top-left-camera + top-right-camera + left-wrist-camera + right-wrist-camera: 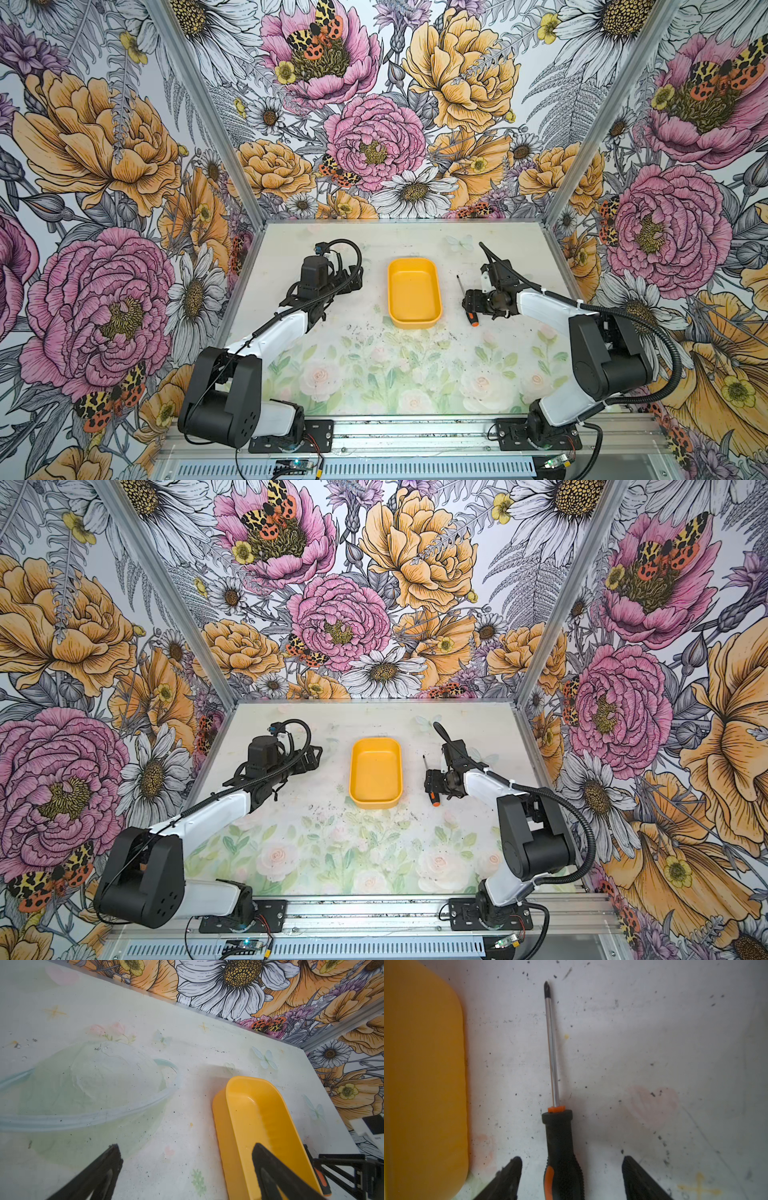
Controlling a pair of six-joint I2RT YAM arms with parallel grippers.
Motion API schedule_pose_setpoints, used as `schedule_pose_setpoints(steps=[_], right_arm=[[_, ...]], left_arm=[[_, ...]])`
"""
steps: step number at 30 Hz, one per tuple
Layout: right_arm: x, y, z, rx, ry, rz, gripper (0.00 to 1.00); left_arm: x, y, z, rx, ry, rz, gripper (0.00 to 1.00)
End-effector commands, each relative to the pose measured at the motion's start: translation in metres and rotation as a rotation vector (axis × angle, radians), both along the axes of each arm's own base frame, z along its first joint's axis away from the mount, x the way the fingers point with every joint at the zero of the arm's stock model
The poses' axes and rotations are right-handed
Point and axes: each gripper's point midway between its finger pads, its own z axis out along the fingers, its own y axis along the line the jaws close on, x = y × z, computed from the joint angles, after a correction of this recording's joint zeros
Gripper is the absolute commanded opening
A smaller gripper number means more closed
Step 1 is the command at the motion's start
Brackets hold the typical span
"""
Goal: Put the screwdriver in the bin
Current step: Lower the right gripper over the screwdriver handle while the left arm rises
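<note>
**Right fingers astride the screwdriver handle, no grip yet**

From my seat, the counter [374, 374] carries only 2 loose things, both in its far half between the 2 arms. The left arm [274, 332] is parked on its own side of the bin. The right arm [540, 307] reaches in low over the tool, so it is plainly the nearer 1 and the 1 I would use.

The bin [413, 293] sits near the middle of the counter, empty, with its long side running from the front toward the back wall. The screwdriver [460, 286] lies flat on the counter on the bin's right, near it but not touching. Its long axis runs almost parallel to the bin's long side, with the tip toward the back wall and the orange end toward the front.

In the right wrist view, the right fingers [506, 1180] stand apart, 1 on each side of the black handle. Bare counter shows in both gaps, so I read them as open around the handle and touching nothing. They cross the handle's width, which is the line I want for a squeeze.

The left fingers [99, 1172] are spread wide and hold nothing, with the bin in front of them.

My judgement: the squeeze comes next, then a lift and a short carry left over the bin's near wall. The slim, rounded handle could roll under uneven contact.
</note>
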Motion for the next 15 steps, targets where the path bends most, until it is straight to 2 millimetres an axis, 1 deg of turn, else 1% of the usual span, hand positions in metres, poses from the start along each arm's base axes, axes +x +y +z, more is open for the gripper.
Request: schedule_pose_setpoints(steps=[1,10,15], right_arm=[[0.008,-0.002,0.006,-0.056,-0.013,0.003,0.76],[-0.002,0.007,-0.004,-0.122,0.028,0.046,0.69],[-0.004,0.012,-0.008,-0.126,0.052,0.062,0.62]], left_arm=[[-0.002,-0.004,0.006,0.001,0.013,-0.02,0.99],[-0.003,-0.007,0.006,-0.002,0.032,-0.03,0.99],[-0.006,-0.013,0.01,-0.023,0.039,-0.055,0.99]])
